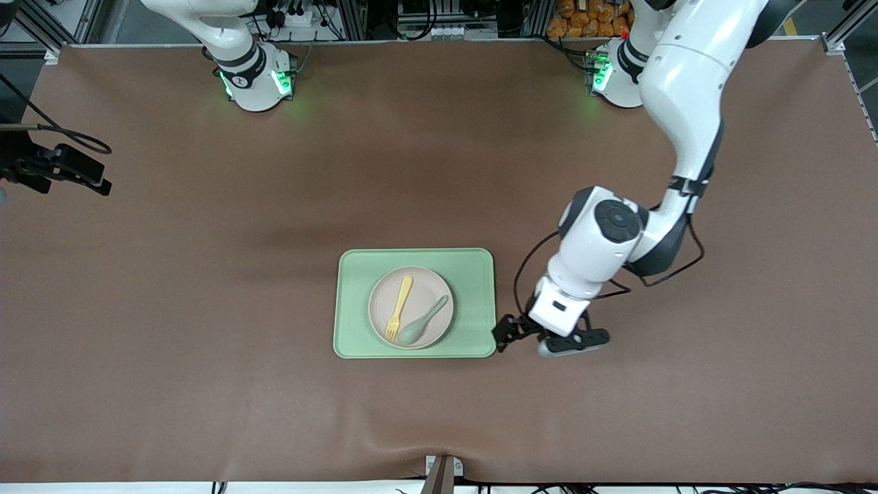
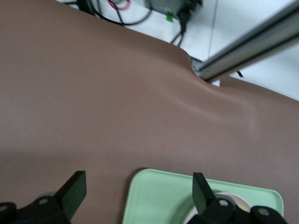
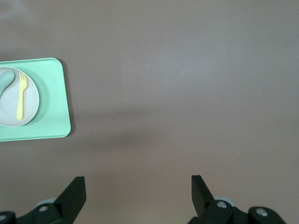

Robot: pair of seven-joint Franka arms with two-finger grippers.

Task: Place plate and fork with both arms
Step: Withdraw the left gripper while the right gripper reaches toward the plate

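From my station, starting at the right arm's end of the bench (image 1: 171, 288), the right hand (image 3: 138, 198) hangs high over bare brown surface with its fingers spread wide and nothing between them — that arm is moving slowly. Toward the middle lies the green tray (image 1: 353, 329), and the plate (image 1: 442, 302) sits on it, roughly centred. The fork (image 1: 398, 309) lies on the plate with its tines pointing toward the front camera, and the spoon (image 1: 422, 322) lies just beside it on the side toward the left arm's end, bowl nearer the camera. Next comes the left hand (image 1: 509, 331), well above the table beside the tray's edge at the corner nearer the camera, fingers apart and empty; its wrist view shows the tray corner and a sliver of plate rim between the open fingers. I judge the plate light, stiff and rather slick plastic — I'd pinch it at the raised rim, on the side facing the left hand, and keep it level so the cutlery doesn't slide. The fork looks very light and thin, lying flat, so I'd take it across the handle near the middle, away from the spoon. The main risk, I think, is a finger nudging the tray instead of catching the rim.
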